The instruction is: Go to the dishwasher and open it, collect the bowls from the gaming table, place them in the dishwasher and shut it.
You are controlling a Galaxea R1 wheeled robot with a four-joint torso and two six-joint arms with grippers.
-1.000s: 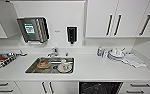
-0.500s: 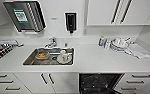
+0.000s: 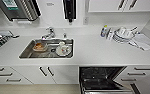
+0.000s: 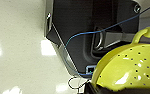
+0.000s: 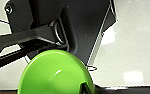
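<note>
The dishwasher (image 3: 101,76) stands open under the white counter, its dark inside showing and its door dropped toward me. In the left wrist view a yellow-green bowl (image 4: 128,70) with small holes and a loop handle hangs over the pale floor, and my left gripper (image 4: 91,88) is shut on its lower rim. A bright green bowl (image 5: 53,75) hangs the same way in the right wrist view, with my right gripper (image 5: 84,88) shut on its edge. The gaming table is out of view.
A steel sink (image 3: 27,51) left of the dishwasher holds used dishes below a tap (image 3: 49,32). White dishes (image 3: 122,35) are stacked by a towel (image 3: 143,41) at the counter's right. White drawers (image 3: 6,75) and cabinet doors (image 3: 46,72) flank the dishwasher.
The head camera has come closer to the counter and tipped down. The sink and the open dishwasher look larger and sit higher in view.
</note>
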